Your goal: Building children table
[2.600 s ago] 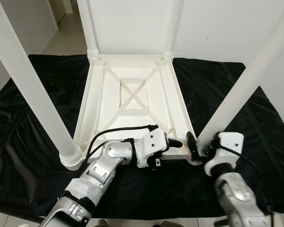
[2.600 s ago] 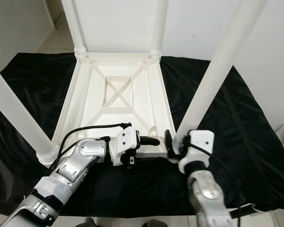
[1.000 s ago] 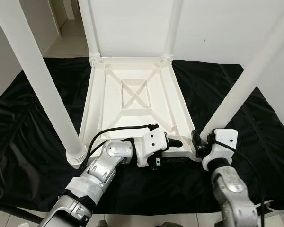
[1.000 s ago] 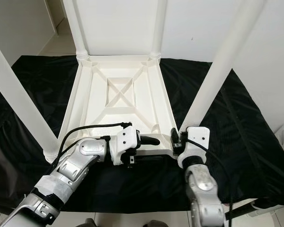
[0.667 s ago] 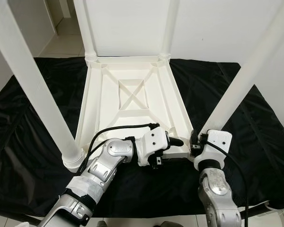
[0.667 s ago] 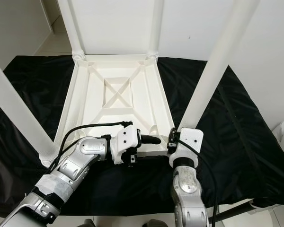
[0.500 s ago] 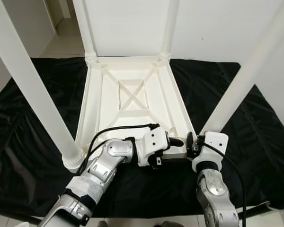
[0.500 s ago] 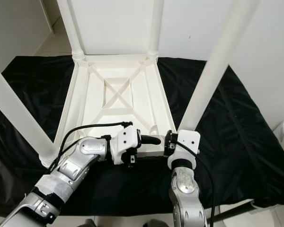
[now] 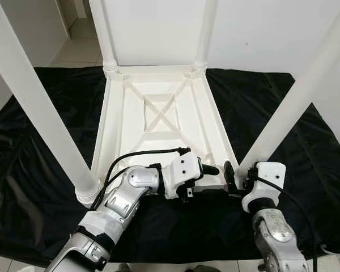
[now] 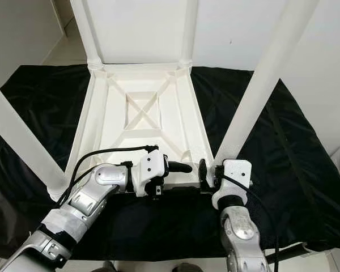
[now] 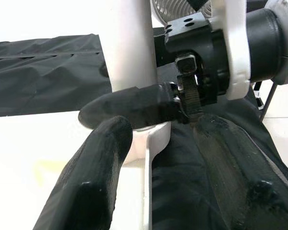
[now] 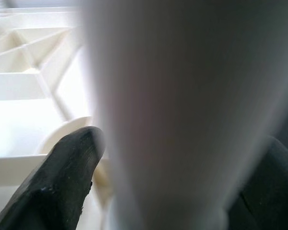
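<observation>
Upturned white children table [image 9: 158, 122] lies on black cloth [image 9: 39, 147], four legs up. Near-right leg [image 9: 297, 99] is straddled at its socket by the right tool [image 10: 207, 173], fingers spread around it (probably seating it). Near rim is straddled by the left tool's open fingers, likely to steady it.

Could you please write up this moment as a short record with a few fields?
Surface: black cloth spread over a work table
Table top: white, lying upside down, ribbed underside up
Legs: four white legs standing up at the corners
Left gripper: at the near edge of the table top, fingers either side of the rim
Right gripper: fingers around the base of the near right leg
</observation>
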Tool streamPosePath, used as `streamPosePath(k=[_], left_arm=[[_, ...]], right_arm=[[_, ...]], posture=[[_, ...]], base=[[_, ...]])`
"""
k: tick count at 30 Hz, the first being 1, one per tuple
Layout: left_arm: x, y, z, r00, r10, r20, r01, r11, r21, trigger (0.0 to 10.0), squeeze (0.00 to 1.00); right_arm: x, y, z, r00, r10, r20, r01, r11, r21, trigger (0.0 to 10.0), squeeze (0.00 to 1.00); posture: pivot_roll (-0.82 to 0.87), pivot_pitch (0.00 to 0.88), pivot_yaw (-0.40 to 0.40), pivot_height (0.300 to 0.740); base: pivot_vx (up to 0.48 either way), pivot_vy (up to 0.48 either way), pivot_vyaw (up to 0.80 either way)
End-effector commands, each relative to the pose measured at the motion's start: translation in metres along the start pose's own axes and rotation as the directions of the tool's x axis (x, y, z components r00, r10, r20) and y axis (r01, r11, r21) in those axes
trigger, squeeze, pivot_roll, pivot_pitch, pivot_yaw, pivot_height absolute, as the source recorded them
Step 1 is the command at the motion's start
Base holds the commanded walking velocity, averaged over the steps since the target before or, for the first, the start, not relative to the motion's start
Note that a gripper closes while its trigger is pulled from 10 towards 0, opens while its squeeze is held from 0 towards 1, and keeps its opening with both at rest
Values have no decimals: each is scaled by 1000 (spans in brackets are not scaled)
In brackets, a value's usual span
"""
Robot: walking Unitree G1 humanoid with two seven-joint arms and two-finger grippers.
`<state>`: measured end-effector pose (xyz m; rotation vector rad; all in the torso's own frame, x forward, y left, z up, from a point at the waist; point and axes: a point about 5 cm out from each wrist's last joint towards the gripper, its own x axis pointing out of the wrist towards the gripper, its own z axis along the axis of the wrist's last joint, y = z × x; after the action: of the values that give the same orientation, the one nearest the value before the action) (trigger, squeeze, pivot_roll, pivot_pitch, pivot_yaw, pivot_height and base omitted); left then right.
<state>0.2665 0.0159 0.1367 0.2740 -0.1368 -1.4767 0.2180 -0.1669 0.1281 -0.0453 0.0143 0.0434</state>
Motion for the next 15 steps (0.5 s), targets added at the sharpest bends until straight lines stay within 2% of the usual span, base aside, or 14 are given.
streamPosePath(k=[1,2,7,15], left_arm=[[1,-3,-1,1000,-19,-8,19,1000,8,10000,0],[1,-3,-1,1000,-19,-7,19,1000,9,10000,0],[2,-4,0,1000,-19,-4,19,1000,9,10000,0],[1,-4,-1,1000,-23,-9,24,1000,11,10000,0]], right_arm=[[-4,-2,3,997,70,23,-69,997,-27,10000,0],[-5,-7,5,992,123,22,-122,991,-51,10000,0],[-7,-21,7,974,228,14,-225,969,-97,10000,0],[-5,-33,7,951,308,-27,-309,940,-145,10000,0]], posture=[[-100,0,11,740],[-99,0,11,740],[-100,0,7,740],[-95,0,1,740]], base=[[0,0,0],[0,0,0],[0,0,0],[0,0,0]])
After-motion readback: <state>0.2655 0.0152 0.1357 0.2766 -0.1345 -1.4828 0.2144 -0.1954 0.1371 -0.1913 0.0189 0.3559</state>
